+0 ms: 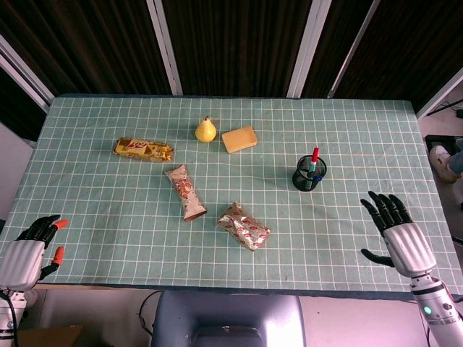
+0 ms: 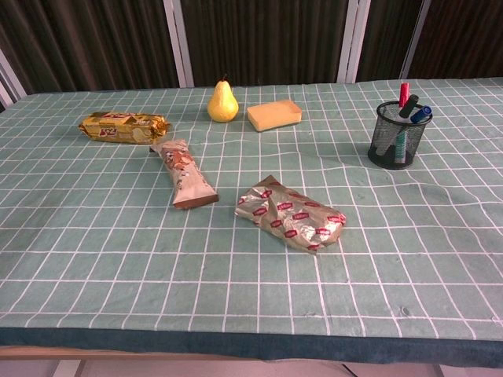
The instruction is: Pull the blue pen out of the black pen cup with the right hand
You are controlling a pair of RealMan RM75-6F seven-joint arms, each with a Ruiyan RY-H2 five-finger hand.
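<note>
A black mesh pen cup (image 1: 309, 174) (image 2: 398, 136) stands on the right part of the table. Inside it lean a blue-capped pen (image 2: 420, 115) (image 1: 317, 176), a red-capped pen (image 2: 404, 93) (image 1: 315, 155) and a dark one (image 2: 409, 106). My right hand (image 1: 396, 226) hovers near the table's front right edge, fingers spread and empty, well in front of and right of the cup. At the front left corner my left hand (image 1: 30, 244) holds nothing, its fingers loosely apart. Neither hand shows in the chest view.
A yellow pear (image 1: 206, 130) and a yellow sponge (image 1: 239, 139) sit at the back centre. A gold snack bar (image 1: 143, 150), a brown-white wrapper (image 1: 184, 192) and a silver-red packet (image 1: 243, 226) lie across the middle. The table (image 1: 347, 253) has a green grid cloth.
</note>
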